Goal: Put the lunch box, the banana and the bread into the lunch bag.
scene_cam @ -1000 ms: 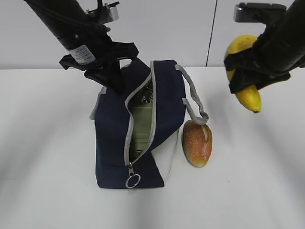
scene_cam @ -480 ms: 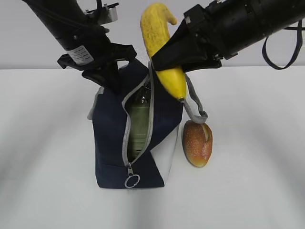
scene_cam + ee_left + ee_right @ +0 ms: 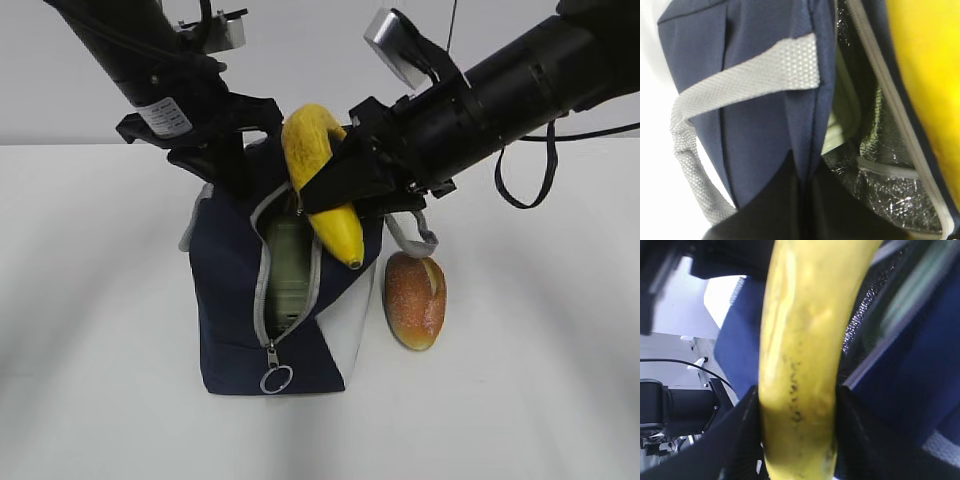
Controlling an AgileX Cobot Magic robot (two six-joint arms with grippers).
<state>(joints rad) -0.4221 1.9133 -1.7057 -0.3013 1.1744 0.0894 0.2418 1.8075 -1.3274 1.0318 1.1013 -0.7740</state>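
Inside the lunch bag [image 3: 290, 290], only a strip of the lunch box [image 3: 288, 265] shows through the zipper gap, and the left hand [image 3: 228, 170] is plain to see, its fingers pressed together on the bag's far left edge. Since half a second ago the banana [image 3: 318, 180] has come down and left, its dark tip now over the bag's right side panel rather than the right rim. Pinching the banana mid-length is the right hand [image 3: 335, 185], while the bread [image 3: 414, 300] lies on the worktop [image 3: 540, 350] just right of the bag.
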